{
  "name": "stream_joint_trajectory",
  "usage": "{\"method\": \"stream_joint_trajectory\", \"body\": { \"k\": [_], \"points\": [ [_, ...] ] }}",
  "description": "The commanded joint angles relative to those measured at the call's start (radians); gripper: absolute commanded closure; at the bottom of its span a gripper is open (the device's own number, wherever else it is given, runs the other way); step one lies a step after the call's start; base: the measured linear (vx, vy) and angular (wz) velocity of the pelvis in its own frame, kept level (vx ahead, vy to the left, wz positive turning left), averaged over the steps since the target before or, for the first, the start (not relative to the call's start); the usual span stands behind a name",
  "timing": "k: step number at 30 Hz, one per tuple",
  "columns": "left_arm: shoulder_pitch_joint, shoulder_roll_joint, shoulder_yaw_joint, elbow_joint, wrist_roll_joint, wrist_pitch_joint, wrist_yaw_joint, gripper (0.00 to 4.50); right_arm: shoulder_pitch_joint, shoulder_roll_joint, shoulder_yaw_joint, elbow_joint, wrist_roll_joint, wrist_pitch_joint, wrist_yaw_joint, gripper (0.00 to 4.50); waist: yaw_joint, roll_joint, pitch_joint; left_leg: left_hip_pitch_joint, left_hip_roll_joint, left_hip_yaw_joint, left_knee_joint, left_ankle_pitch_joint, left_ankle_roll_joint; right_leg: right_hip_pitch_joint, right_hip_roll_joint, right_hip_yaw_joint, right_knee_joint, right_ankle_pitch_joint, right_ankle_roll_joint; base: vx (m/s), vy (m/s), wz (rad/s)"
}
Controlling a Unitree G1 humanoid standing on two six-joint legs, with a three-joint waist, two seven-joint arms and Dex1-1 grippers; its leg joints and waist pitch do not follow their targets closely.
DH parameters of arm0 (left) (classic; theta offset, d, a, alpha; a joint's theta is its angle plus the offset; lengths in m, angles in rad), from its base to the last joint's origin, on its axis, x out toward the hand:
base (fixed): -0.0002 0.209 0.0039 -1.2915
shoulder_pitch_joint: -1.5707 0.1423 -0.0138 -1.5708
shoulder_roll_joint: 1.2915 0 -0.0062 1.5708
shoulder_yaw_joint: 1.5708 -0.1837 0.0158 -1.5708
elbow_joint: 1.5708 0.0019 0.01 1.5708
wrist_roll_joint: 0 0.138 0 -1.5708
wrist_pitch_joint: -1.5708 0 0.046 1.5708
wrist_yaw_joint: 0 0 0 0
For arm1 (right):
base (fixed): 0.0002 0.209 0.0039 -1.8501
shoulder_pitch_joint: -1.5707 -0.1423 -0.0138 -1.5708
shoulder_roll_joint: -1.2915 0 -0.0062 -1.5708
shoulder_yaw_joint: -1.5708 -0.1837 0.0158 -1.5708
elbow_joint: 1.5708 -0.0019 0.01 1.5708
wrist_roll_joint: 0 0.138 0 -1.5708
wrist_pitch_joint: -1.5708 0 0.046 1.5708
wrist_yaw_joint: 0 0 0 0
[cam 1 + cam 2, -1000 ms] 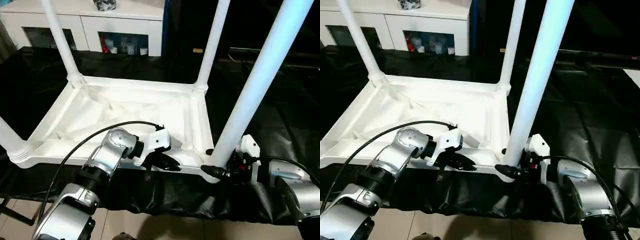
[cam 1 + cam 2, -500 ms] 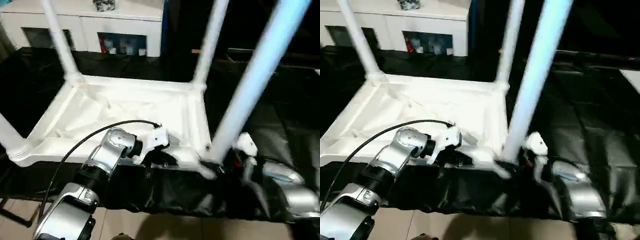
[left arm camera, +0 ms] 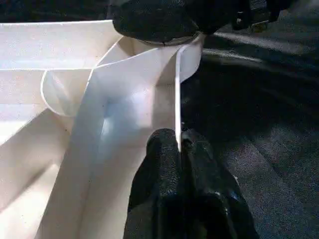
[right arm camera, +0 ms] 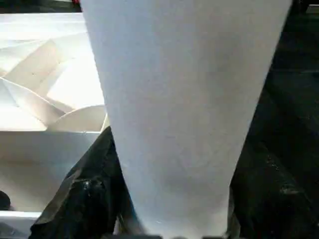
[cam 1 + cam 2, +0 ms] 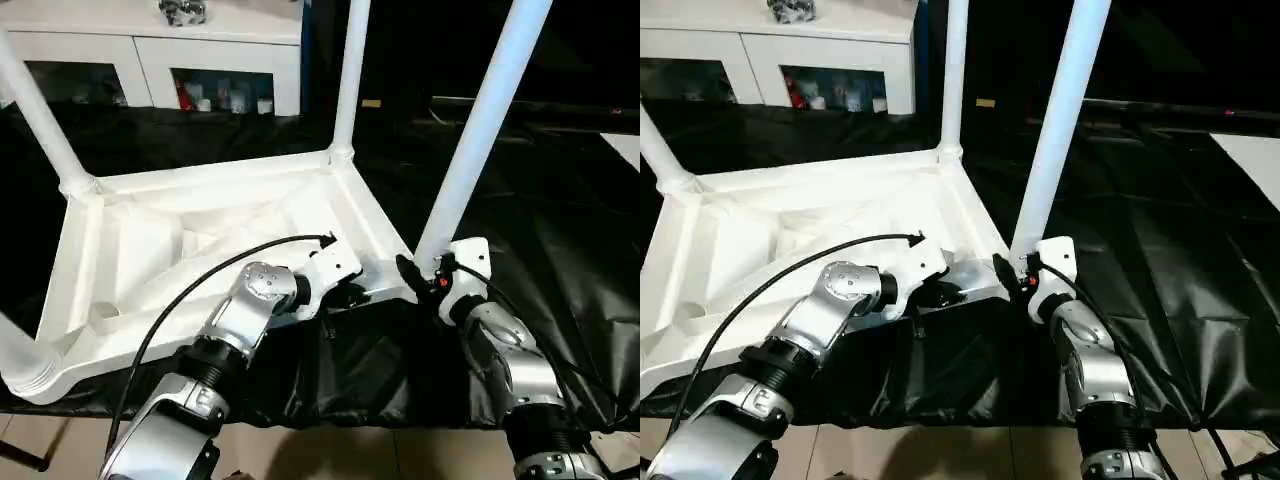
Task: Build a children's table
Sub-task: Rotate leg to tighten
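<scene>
The table top (image 5: pixel 200 240) lies upside down on a black sheet (image 5: pixel 560 250), ribbed underside up, turned askew so its near left corner points at the robot. Four legs stand in the corner sockets. The near-right leg (image 5: pixel 480 130) rises steeply. The far legs (image 5: pixel 347 80) stand by a white cabinet (image 5: pixel 150 50).

The left gripper (image 3: pixel 178 149) is pinched together on the thin near rim (image 3: pixel 177 99) of the top, just beside the near-right socket. The right gripper (image 5: pixel 425 280) is clamped around the base of the near-right leg, one black finger (image 4: pixel 84 194) on each side of the tube.

The sheet hangs over the front edge below both grippers. To the right of the leg, flat black sheet lies open. The top's near-left corner (image 5: pixel 30 370) sticks out past the front edge.
</scene>
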Motion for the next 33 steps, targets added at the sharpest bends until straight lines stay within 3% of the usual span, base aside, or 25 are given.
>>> {"method": "stream_joint_trajectory", "body": {
  "k": [1,5,7,10,14,17,21,30,33],
  "points": [
    [0.009,-0.12,-0.082,-0.022,-0.041,-0.018,-0.031,4.5,-0.006,0.088,0.141,0.022,-0.021,0.024,0.072,1.24,0.0,-0.006,-0.034,0.014,0.064,-0.033,-0.078,-0.306,0.008,0.009,-0.065,0.041,-0.096,-0.246,-0.183,0.0,0.0,0.0],
    [0.019,-0.078,-0.087,-0.043,-0.068,-0.038,-0.103,4.5,0.029,0.02,0.164,-0.041,-0.028,0.007,0.148,0.79,0.004,-0.006,-0.036,0.012,0.064,-0.033,-0.077,-0.281,0.016,0.013,-0.065,0.041,-0.092,-0.21,-0.185,0.0,0.0,0.0],
    [0.023,-0.062,-0.09,-0.053,-0.077,-0.045,-0.135,4.5,0.041,-0.001,0.17,-0.059,-0.025,-0.004,0.188,0.79,0.006,-0.007,-0.041,0.01,0.063,-0.029,-0.068,-0.217,0.046,0.018,-0.061,0.04,-0.08,-0.081,-0.206,0.0,0.0,0.0],
    [0.023,-0.021,-0.093,-0.066,-0.092,-0.054,-0.213,4.5,0.088,-0.082,0.208,-0.139,0.02,-0.026,0.367,0.79,0.014,-0.009,-0.042,0.005,0.061,-0.026,-0.06,-0.167,0.093,0.025,-0.063,0.038,-0.072,0.008,-0.226,0.0,0.0,0.0],
    [0.016,0.025,-0.099,-0.071,-0.106,-0.063,-0.304,4.5,0.127,-0.165,0.232,-0.203,0.064,-0.017,0.541,0.79,0.019,-0.01,-0.039,0.006,0.063,-0.028,-0.061,-0.182,0.108,0.028,-0.062,0.034,-0.076,-0.035,-0.235,0.0,0.0,0.0],
    [-0.003,0.065,-0.103,-0.04,-0.083,-0.093,-0.348,4.5,0.149,-0.245,0.25,-0.238,0.092,0.001,0.687,0.79,0.017,-0.01,-0.035,0.008,0.067,-0.03,-0.066,-0.228,0.097,0.025,-0.063,0.036,-0.081,-0.109,-0.237,0.0,0.0,0.0],
    [-0.02,0.085,-0.1,-0.021,-0.086,-0.104,-0.372,4.5,0.154,-0.299,0.26,-0.262,0.12,0.029,0.786,1.13,0.02,-0.01,-0.034,0.012,0.069,-0.028,-0.067,-0.248,0.079,0.023,-0.065,0.036,-0.085,-0.158,-0.244,0.0,0.0,0.0],
    [-0.053,0.105,-0.09,0.027,-0.087,-0.137,-0.425,4.5,0.133,-0.327,0.267,-0.265,0.15,0.061,0.873,1.79,0.037,-0.011,-0.041,0.01,0.069,-0.025,-0.058,-0.173,0.098,0.024,-0.065,0.032,-0.07,-0.055,-0.265,0.0,0.0,0.0],
    [-0.053,0.105,-0.092,0.029,-0.093,-0.137,-0.426,4.5,0.135,-0.323,0.269,-0.269,0.15,0.066,0.877,1.93,0.037,-0.013,-0.04,0.009,0.069,-0.025,-0.058,-0.177,0.097,0.025,-0.067,0.032,-0.07,-0.065,-0.269,0.0,0.0,0.0]
  ]
}}
